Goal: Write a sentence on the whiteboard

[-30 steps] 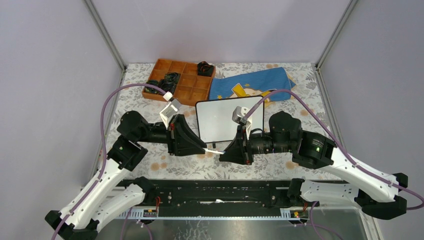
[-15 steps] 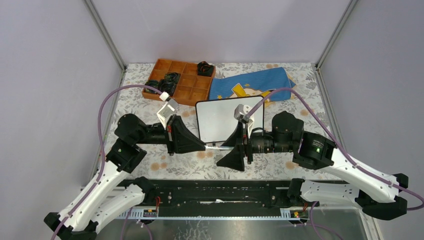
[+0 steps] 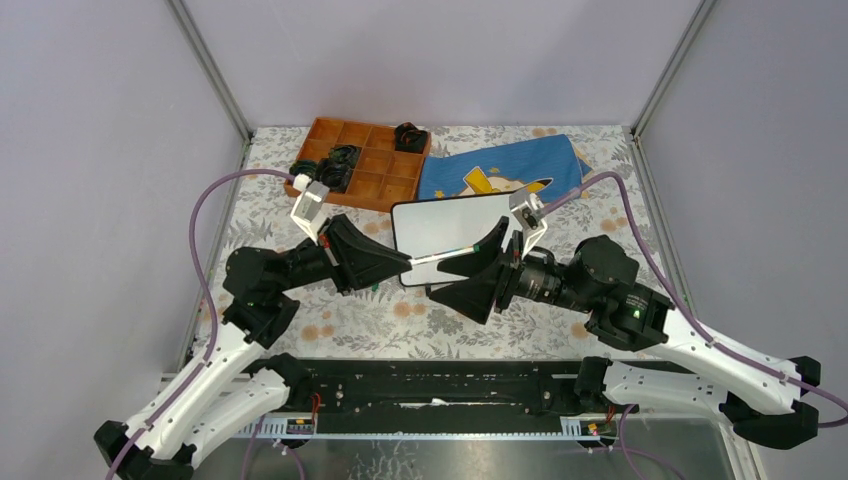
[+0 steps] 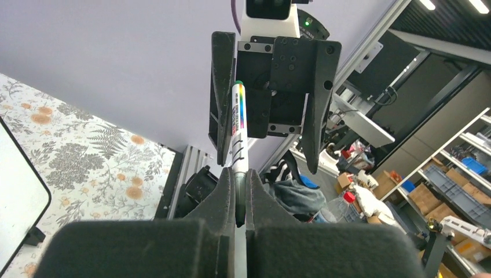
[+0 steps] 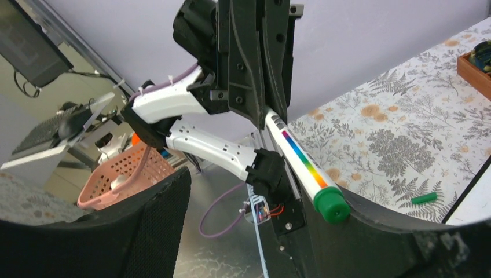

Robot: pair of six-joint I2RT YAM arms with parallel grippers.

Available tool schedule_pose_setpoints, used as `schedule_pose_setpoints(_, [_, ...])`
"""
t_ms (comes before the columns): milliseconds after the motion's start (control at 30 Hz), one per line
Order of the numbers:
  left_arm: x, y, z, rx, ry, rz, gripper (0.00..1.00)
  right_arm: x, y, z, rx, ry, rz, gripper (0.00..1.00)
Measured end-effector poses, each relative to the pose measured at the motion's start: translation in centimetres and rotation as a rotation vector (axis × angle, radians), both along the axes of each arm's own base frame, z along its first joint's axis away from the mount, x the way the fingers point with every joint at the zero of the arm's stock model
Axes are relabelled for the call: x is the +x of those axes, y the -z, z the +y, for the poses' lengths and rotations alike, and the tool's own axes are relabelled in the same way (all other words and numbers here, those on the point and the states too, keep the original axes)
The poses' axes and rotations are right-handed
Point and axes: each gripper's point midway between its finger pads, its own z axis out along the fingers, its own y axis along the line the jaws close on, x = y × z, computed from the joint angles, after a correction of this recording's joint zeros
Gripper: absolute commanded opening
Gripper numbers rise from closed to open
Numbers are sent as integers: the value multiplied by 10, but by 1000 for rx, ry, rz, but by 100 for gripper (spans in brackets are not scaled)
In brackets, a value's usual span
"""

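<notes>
The left gripper (image 4: 238, 184) has its jaws pinched tight on a marker (image 4: 237, 124), gripping the dark section at one end so the rest of the barrel juts straight out. This looks like a handover grip, though I can't tell whether the nib is bare. The right gripper (image 4: 266, 167) faces it at the centre of the overhead view, jaws spread wide to either side of the marker's green far end and apparently clear of it. The marker is a slim white plastic tube with a rainbow stripe and a rounded green end.

The whiteboard (image 3: 440, 225) stands just behind the two grippers at mid-frame, propped at a tilt. It is glossy white in a thin black frame with rounded corners, and no writing shows on it yet. A small green piece (image 5: 424, 198), possibly the cap, lies on the flower-patterned worktop (image 3: 400, 320) near the board's edge.
</notes>
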Motion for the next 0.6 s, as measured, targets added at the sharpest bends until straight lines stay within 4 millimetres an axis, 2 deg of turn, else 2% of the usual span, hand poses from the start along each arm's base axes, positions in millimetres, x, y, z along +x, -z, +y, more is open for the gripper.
schedule_pose_setpoints(167, [2, 0, 0, -33, 3, 24, 0, 8, -8, 3, 45, 37, 12, 65])
schedule_pose_setpoints(467, [-4, -5, 3, -48, 8, 9, 0, 18, 3, 20, 4, 46, 43, 68])
schedule_pose_setpoints(600, [-6, -5, 4, -48, 13, 3, 0, 17, -5, 19, 10, 45, 41, 63])
